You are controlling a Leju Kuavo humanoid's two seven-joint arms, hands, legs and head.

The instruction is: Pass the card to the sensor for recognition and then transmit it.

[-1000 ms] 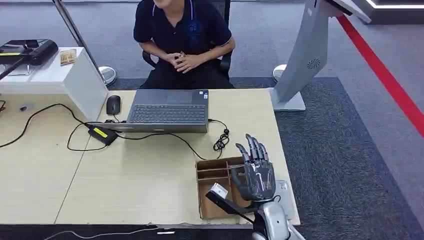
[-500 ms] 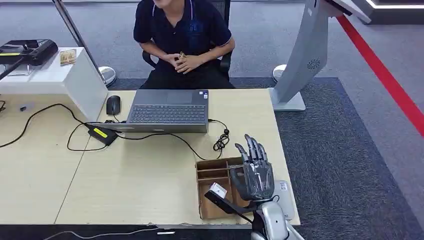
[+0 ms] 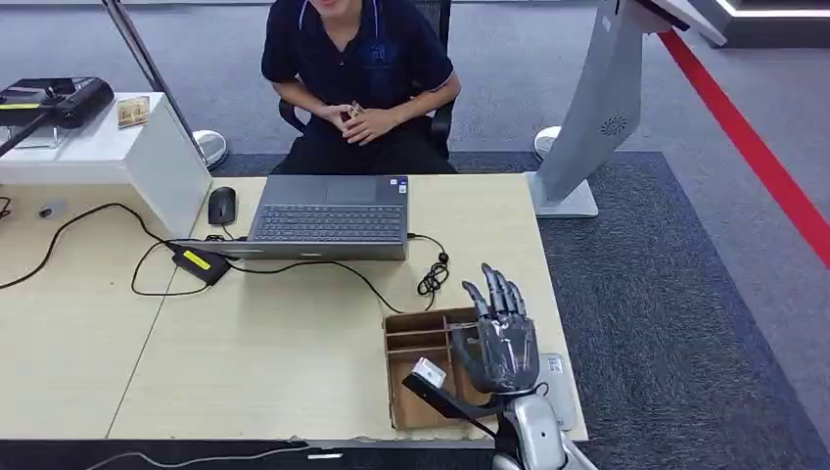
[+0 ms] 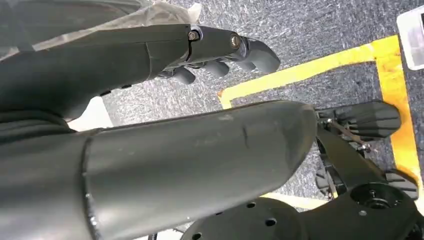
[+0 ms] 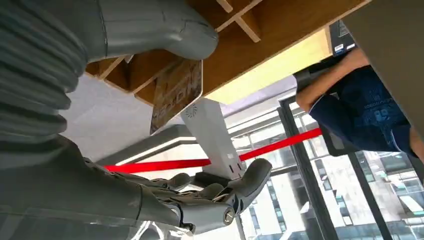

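My right hand [image 3: 504, 338] hovers over a brown cardboard box [image 3: 411, 338] with compartments near the table's front right corner, fingers stretched and apart, holding nothing. In the right wrist view a brownish card [image 5: 176, 95] stands upright in the box [image 5: 260, 35], between the thick thumb [image 5: 150, 25] and the spread fingers [image 5: 220, 192]. The thumb tip is close to the card's edge; I cannot tell if it touches. A flat white device [image 3: 558, 387] lies on the table just right of the box. My left hand [image 4: 225, 47] hangs over the carpet with nothing in it.
A person [image 3: 357, 69] sits across the table behind a grey laptop [image 3: 328, 217]. A mouse [image 3: 222, 206], a power brick [image 3: 201, 262] and a coiled cable [image 3: 431, 276] lie on the wooden table [image 3: 264, 352]. A white kiosk stand [image 3: 597, 108] rises at the far right corner.
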